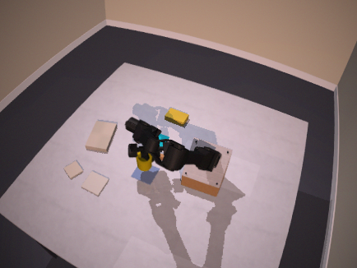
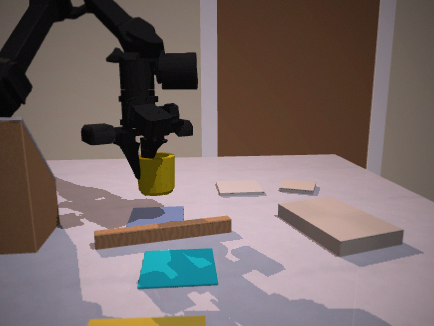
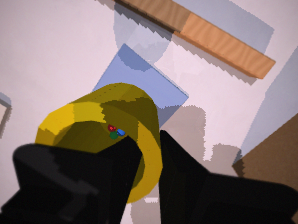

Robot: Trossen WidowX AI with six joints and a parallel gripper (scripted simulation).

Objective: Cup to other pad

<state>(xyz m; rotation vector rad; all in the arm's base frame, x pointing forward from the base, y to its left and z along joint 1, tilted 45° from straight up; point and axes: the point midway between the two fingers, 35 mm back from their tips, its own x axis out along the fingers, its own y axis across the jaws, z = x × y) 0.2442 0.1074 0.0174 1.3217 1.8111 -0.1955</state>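
Note:
The yellow cup (image 1: 144, 162) (image 2: 162, 175) (image 3: 132, 95) is upright in the air above the blue pad (image 1: 146, 177) (image 2: 172, 214) (image 3: 150, 82), clear of it. My gripper (image 2: 144, 167) (image 3: 152, 133) is shut on the cup's wall, one finger inside and one outside. A red marble (image 3: 111, 128), a blue marble (image 3: 121, 132) and a green marble (image 3: 114, 135) show inside the cup. The cyan pad (image 1: 164, 140) (image 2: 200, 277) lies bare on the far side of the wooden bar from the blue pad; the arm partly hides it in the top view.
The low wooden bar (image 2: 165, 232) (image 3: 225, 45) lies between the pads. A large wooden box (image 1: 201, 182) (image 2: 25, 200) stands beside them. A yellow block (image 1: 177, 117) (image 2: 150, 321) lies beyond the cyan pad. A thick beige slab (image 1: 102, 136) (image 2: 340, 220) and two thin tiles (image 1: 95, 182) (image 1: 73, 169) lie opposite the box.

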